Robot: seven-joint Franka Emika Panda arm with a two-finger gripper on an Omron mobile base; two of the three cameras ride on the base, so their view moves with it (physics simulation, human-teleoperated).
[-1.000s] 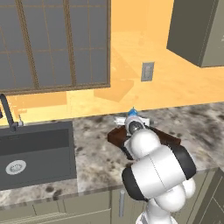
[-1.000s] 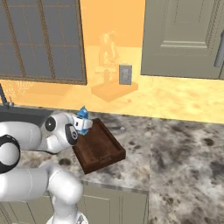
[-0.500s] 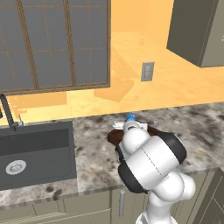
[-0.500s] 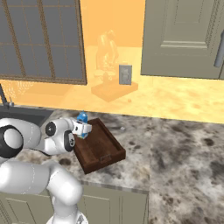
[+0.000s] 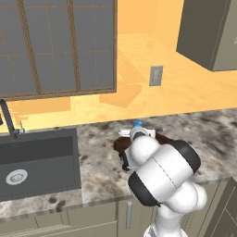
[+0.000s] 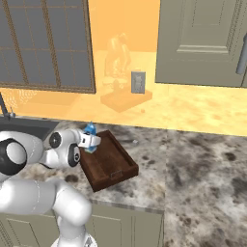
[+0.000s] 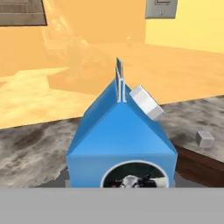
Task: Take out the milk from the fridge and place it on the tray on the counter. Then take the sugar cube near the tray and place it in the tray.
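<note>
Right base view: gripper (image 6: 90, 140) grasps the milk (image 6: 89, 129) upright, above the far-left corner of the tray (image 6: 118, 169) on the table (image 6: 193, 164). Step in hand looks like the milk placement; next move calls for a short shift inward over the tray floor, then lowering and letting go. Tray rim sits right under the carton, so clear it first. Hand view: sugar cube (image 7: 204, 138) lies beyond and right of the gripper, past the tray's edge, bare table around it.

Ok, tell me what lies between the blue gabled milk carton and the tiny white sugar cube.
In the hand view, only the dark brown wooden tray's rim and bare speckled counter separate the blue milk carton from the small white sugar cube.
</note>
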